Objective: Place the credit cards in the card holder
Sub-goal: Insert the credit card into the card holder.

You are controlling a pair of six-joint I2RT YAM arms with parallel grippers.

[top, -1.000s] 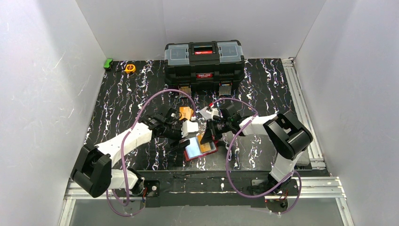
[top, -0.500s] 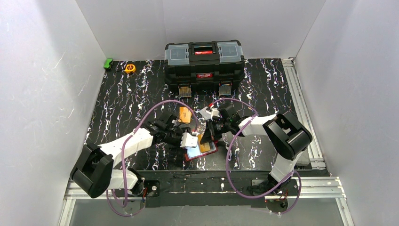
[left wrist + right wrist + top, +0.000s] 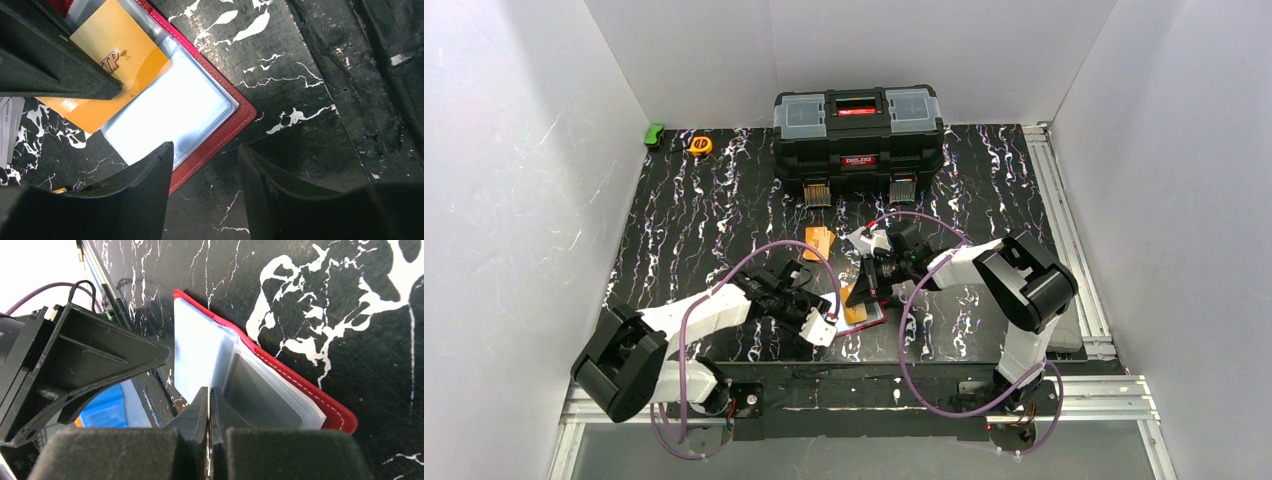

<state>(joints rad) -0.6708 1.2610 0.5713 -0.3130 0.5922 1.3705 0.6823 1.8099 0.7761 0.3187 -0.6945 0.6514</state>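
Where left jaws part, card holder (image 3: 220, 134) edge.

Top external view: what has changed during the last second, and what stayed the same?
The left tool drew back toward the arms' bases, to the near corner of the card holder, its jaws open and empty. Nothing was taken or released. The right tool stayed shut on the orange card at the holder; the toolbox and tape measure did not move.

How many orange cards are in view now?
2: one orange card on the card holder; another orange card on the table before the toolbox. More may be stacked beneath.
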